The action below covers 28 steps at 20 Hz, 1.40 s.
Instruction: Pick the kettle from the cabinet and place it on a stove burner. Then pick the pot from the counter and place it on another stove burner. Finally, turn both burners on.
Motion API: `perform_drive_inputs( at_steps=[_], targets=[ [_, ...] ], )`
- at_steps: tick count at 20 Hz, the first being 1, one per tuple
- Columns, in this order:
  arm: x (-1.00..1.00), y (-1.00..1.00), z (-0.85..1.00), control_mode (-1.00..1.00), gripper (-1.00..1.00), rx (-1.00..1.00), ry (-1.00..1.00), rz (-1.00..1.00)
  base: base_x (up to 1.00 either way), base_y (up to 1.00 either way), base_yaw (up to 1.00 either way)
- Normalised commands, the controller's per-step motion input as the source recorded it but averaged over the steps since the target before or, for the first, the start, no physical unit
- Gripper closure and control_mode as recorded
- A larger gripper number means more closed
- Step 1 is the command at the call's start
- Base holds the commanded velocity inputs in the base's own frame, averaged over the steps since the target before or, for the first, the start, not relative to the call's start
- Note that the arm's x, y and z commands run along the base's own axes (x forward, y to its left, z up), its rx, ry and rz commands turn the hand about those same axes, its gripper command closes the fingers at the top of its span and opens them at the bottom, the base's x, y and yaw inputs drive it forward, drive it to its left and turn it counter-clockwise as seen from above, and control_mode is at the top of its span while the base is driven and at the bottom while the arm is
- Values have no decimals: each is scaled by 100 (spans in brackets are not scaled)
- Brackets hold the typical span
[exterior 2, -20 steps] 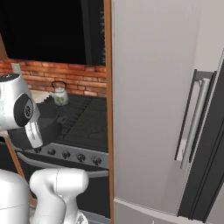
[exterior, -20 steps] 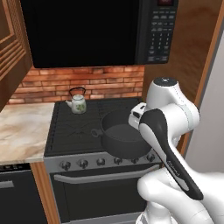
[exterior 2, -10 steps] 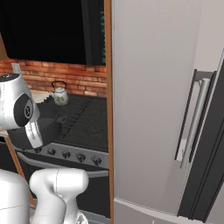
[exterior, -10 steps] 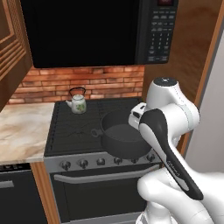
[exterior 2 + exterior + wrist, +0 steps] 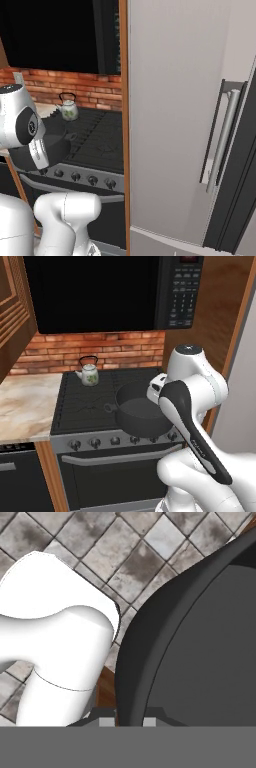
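The whitish kettle (image 5: 90, 374) (image 5: 67, 110) stands upright on the stove's back left burner (image 5: 86, 385). The dark pot (image 5: 140, 415) (image 5: 59, 143) (image 5: 200, 637) hangs level over the front right of the black cooktop (image 5: 82, 406), its near side past the stove's front edge. In the hand view, my gripper (image 5: 127, 720) is shut on the pot's rim, one fingertip on each side of the wall, with floor tiles showing below. In the left base view my own arm hides the fingers. The cabinet door (image 5: 14, 311) shows at the far left.
A black microwave (image 5: 100, 291) hangs over the stove. Steel knobs (image 5: 95, 442) line the stove front. The marble counter (image 5: 25, 406) lies left of the stove; a wooden panel and a grey fridge (image 5: 190, 125) stand close on its right.
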Motion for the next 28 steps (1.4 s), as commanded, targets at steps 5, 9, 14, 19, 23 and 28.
perform_drive_inputs(
  at_steps=[5,9,14,19,23,28],
  targets=[
    [6,3,0,-100,100,-1,1,0,0,0,0],
    [40,27,0,-100,100,-1,0,0,0,0,0],
    [47,36,-1,-100,100,-2,0,0,0,0,0],
    [40,25,-3,-100,100,0,0,0,0,0,0],
    [36,20,-10,-100,100,0,0,0,0,0,0],
    [13,0,-12,-100,100,-1,1,4,0,0,0]
  ],
)
